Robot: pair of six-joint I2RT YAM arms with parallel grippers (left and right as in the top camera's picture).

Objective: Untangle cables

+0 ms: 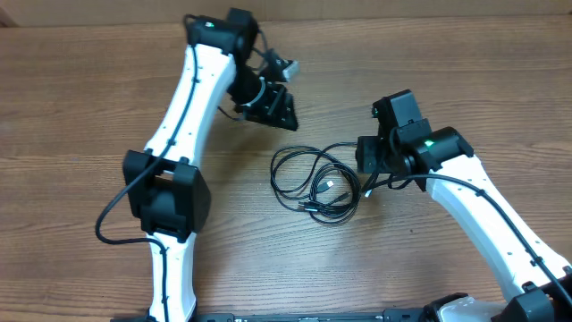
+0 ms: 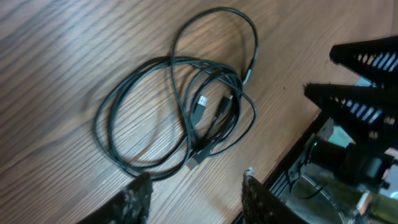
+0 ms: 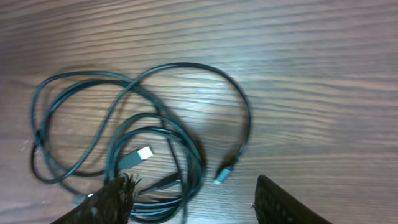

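Note:
The cables point(image 1: 313, 192) are thin black cords lying in one tangled loose coil on the wooden table between the two arms. In the left wrist view the cables point(image 2: 186, 60) lie ahead of my left gripper point(image 2: 196, 190), which is open, with only bare wood between its fingertips. A silver-tipped plug point(image 2: 200, 104) sits inside the coil. In the right wrist view the cables point(image 3: 199, 165) lie under my right gripper point(image 3: 193, 196), open above the coil's near edge. A flat plug point(image 3: 144, 153) and a small plug point(image 3: 225, 173) rest on the wood. From overhead, the left gripper point(image 1: 284, 116) hangs behind the coil and the right gripper point(image 1: 366, 159) at its right edge.
The white left arm point(image 1: 183, 107) runs from the front edge up to the back of the table, with its black joint point(image 1: 165, 192) left of the coil. The right arm point(image 1: 500, 215) comes in from the front right corner. A black base rail point(image 1: 322, 315) lines the front edge.

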